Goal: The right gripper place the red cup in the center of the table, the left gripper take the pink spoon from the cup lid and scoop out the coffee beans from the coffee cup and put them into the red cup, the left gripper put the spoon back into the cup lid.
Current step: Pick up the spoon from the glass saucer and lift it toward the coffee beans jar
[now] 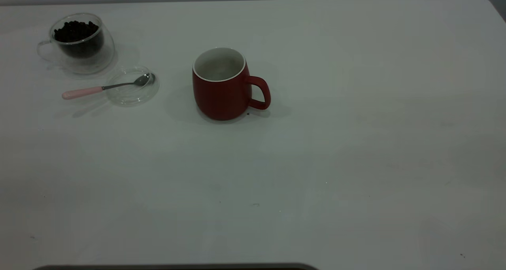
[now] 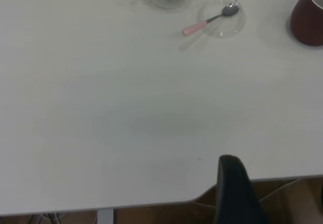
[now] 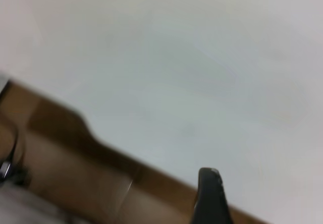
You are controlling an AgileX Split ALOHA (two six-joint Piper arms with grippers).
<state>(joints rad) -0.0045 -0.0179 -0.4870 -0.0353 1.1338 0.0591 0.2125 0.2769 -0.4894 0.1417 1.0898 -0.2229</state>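
I see the table (image 1: 355,143) filling my exterior view. The red cup (image 1: 223,88) stands upright near its middle, handle toward the right arm's side. The coffee cup (image 1: 81,42) sits well apart at the far left, with coffee beans (image 1: 76,31) heaped inside. Just beside it lies the cup lid (image 1: 132,86), the pink spoon (image 1: 103,88) resting across it, bowl on the glass. Of each gripper I see only one dark finger at the table's edge: left gripper (image 2: 237,191), right gripper (image 3: 209,196). Both grippers' jaws stand open.
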